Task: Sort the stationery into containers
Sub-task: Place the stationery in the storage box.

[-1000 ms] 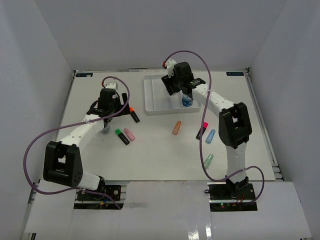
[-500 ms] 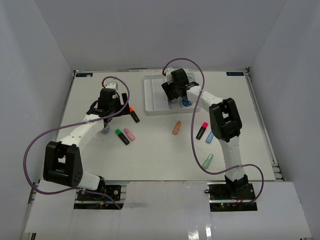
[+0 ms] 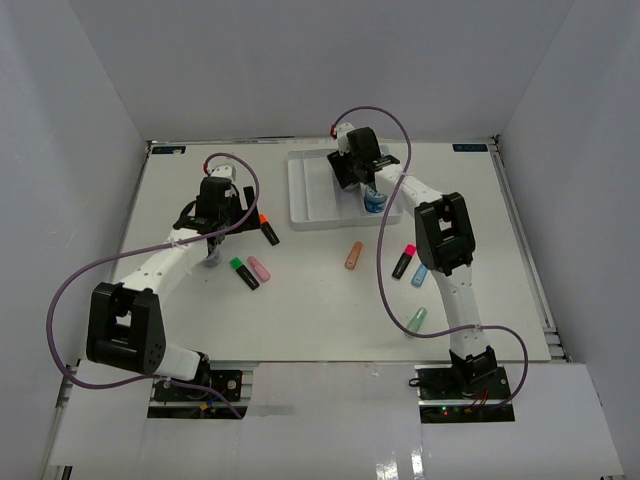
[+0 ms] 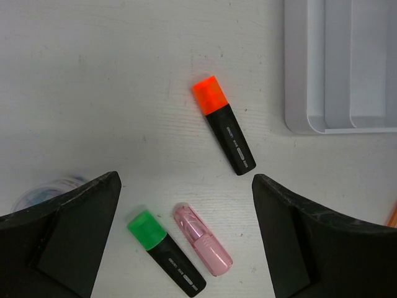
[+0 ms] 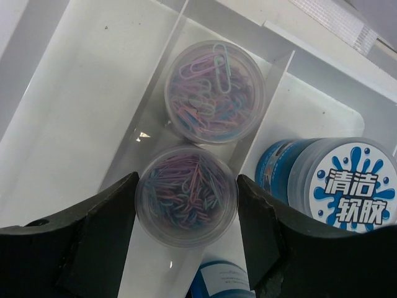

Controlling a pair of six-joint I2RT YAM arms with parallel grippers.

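My right gripper [image 5: 186,205] is over the white tray [image 5: 80,93], its fingers pressed against both sides of a clear jar of paper clips [image 5: 186,195]. A second clear jar [image 5: 215,93] stands just beyond it. A blue-labelled jar [image 5: 347,186] stands to the right and another [image 5: 217,282] shows at the bottom edge. My left gripper [image 4: 186,248] is open and empty above the table, over a green-capped black highlighter [image 4: 164,251] and a pastel pink one [image 4: 201,239]. An orange-capped black highlighter [image 4: 223,133] lies beyond them.
A clear jar [image 4: 43,189] sits by my left finger. In the top view, orange [image 3: 353,255], pink-capped black [image 3: 404,261], blue [image 3: 421,272] and mint [image 3: 417,320] highlighters lie in front of the tray [image 3: 305,205], near the right arm. White walls enclose the table.
My right gripper has stayed over the tray and now stands round the paper-clip jar. The left arm has not moved.
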